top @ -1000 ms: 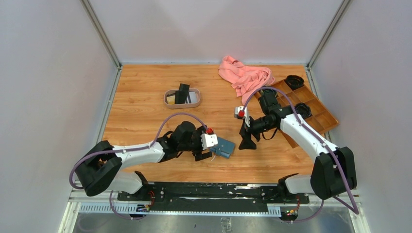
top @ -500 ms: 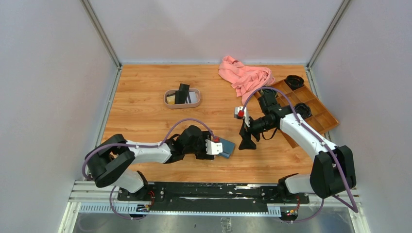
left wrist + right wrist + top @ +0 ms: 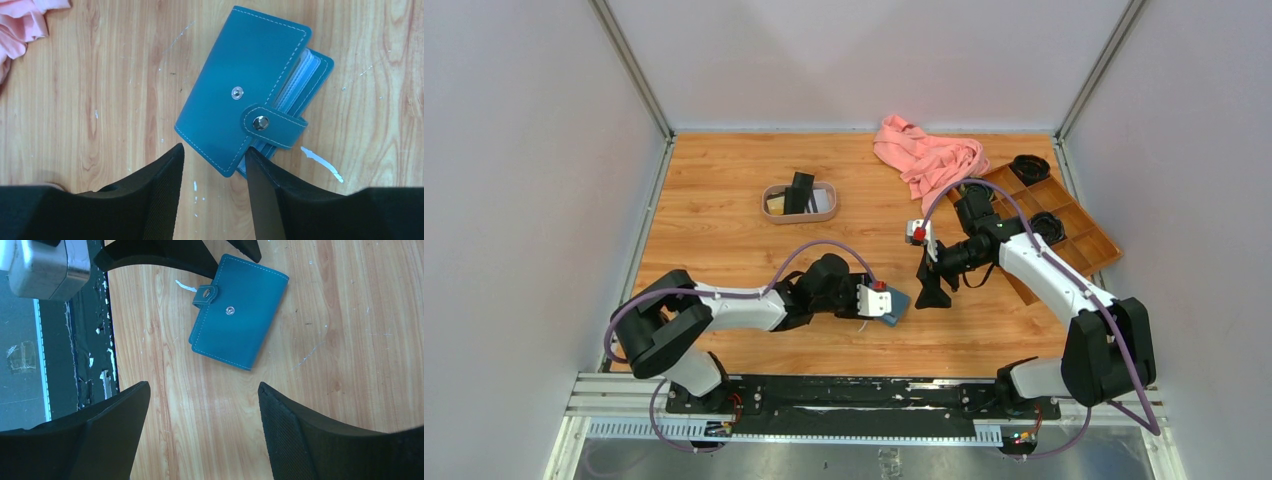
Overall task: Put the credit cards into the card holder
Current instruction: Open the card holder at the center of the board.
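Note:
The teal-blue card holder (image 3: 245, 90) lies folded flat on the wood table, its snap strap (image 3: 272, 127) off the stud. My left gripper (image 3: 212, 152) is open but narrowed around the holder's near corner. Its right fingertip (image 3: 250, 157) is against the holder's edge below the strap, and the left one stands apart. From above, the holder (image 3: 897, 300) peeks out from under that wrist. My right gripper (image 3: 202, 387) hovers open and empty to the holder's right (image 3: 245, 315). Credit cards, one black (image 3: 801, 190) and one gold-tan (image 3: 776, 204), sit in the oval tray (image 3: 824, 212).
A pink cloth (image 3: 929, 155) lies crumpled at the back right. Beside it the brown compartmented wooden box (image 3: 1074, 235) holds black round items (image 3: 1029, 165). The black rail with the arm bases (image 3: 854, 395) runs along the near edge.
My left arm has reached right, up to the card holder, and its jaws have narrowed around the holder's corner. The right arm has not moved.

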Tool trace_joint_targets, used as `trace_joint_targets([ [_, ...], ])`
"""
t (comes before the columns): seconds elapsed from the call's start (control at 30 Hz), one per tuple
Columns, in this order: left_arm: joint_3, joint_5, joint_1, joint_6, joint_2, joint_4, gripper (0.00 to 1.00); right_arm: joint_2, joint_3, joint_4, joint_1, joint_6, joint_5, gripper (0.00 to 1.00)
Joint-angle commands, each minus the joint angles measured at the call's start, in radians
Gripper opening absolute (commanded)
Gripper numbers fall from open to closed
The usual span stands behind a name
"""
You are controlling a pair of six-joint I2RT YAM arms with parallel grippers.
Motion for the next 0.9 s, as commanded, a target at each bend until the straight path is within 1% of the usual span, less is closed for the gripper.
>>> trace_joint_targets([
  [0.0, 0.028, 0.029, -0.008, -0.010, 0.028, 0.029, 0.49, 0.005, 0.025, -0.011, -0.012, 0.004, 0.011, 0.82],
  [0.1, 0.039, 0.023, -0.008, -0.010, 0.046, 0.029, 0.42, 0.008, 0.027, -0.013, -0.013, 0.004, 0.011, 0.82],
  [0.2, 0.048, 0.026, -0.008, -0.022, 0.052, 0.029, 0.30, 0.007, 0.027, -0.013, -0.013, 0.004, 0.013, 0.82],
  [0.27, 0.053, 0.036, -0.008, -0.036, 0.047, 0.029, 0.18, 0.007, 0.027, -0.013, -0.012, 0.004, 0.015, 0.82],
  [0.33, 0.062, 0.038, -0.007, -0.062, 0.039, 0.028, 0.03, 0.008, 0.026, -0.013, -0.013, 0.004, 0.016, 0.82],
  [0.37, 0.063, 0.039, -0.008, -0.074, 0.034, 0.028, 0.00, 0.007, 0.027, -0.014, -0.013, 0.004, 0.017, 0.82],
  [0.53, 0.072, 0.013, -0.006, -0.207, 0.000, 0.025, 0.00, 0.007, 0.026, -0.011, -0.013, 0.007, 0.031, 0.82],
  [0.6, 0.082, 0.008, -0.006, -0.270, -0.010, -0.002, 0.00, 0.010, 0.030, -0.006, -0.013, 0.020, 0.047, 0.82],
  [0.67, 0.105, 0.012, -0.006, -0.341, -0.016, -0.058, 0.00, 0.015, 0.032, 0.006, -0.015, 0.041, 0.066, 0.82],
  [0.73, 0.140, 0.023, -0.004, -0.412, -0.019, -0.155, 0.00, 0.017, 0.033, 0.020, -0.021, 0.062, 0.069, 0.82],
  [0.87, 0.200, 0.071, 0.011, -0.561, -0.025, -0.291, 0.00, 0.015, 0.029, 0.039, -0.026, 0.085, 0.043, 0.82],
])
